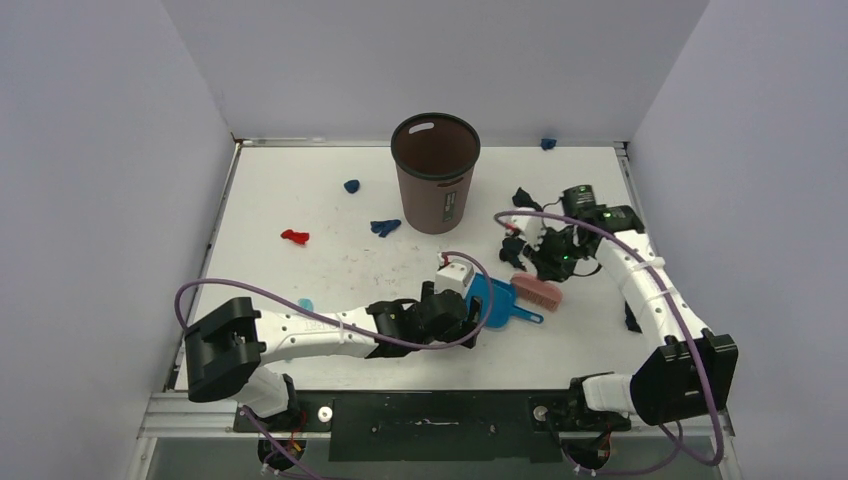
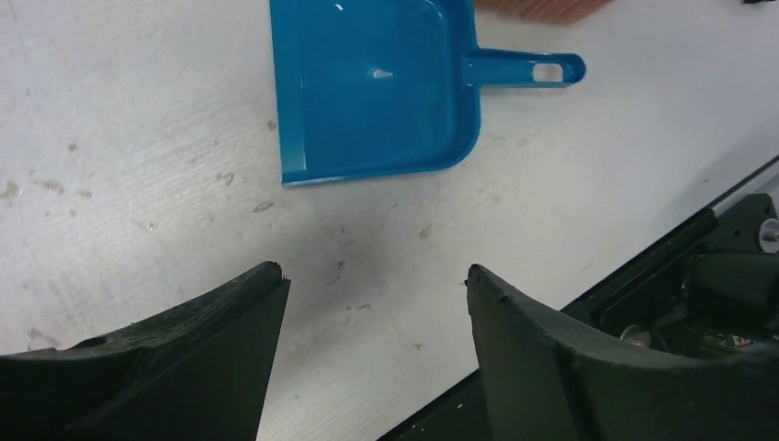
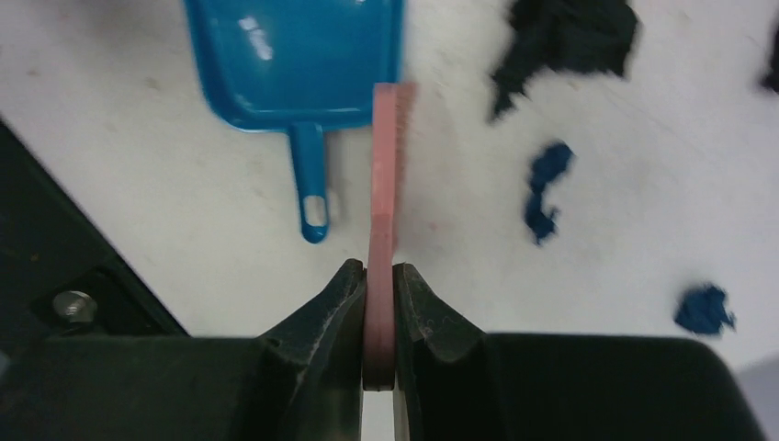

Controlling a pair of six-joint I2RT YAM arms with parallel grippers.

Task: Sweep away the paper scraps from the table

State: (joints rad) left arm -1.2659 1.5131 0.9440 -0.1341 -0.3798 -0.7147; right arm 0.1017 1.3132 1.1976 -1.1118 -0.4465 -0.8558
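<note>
No writing can be read: the tall brown plastic bin carries a dark label on its side, too small to make out. The bin stands upright toward the far middle of the flat white scuffed surface, which has a thin metal edge and pale grey walls on its left, far and right sides. The paper scraps lie scattered. A red wad and two blue wads sit left of the bin with open room around them. A light-blue strip lies near the left arm, and one blue wad is at the far edge. Dark wads cluster by the right arm. The blue plastic dustpan lies flat near the front middle. The left jaws stand wide apart over bare surface, near the dustpan's side and not touching it. The right jaws are clamped on the pink hand brush, whose head is just beside the dustpan's handle.
</note>
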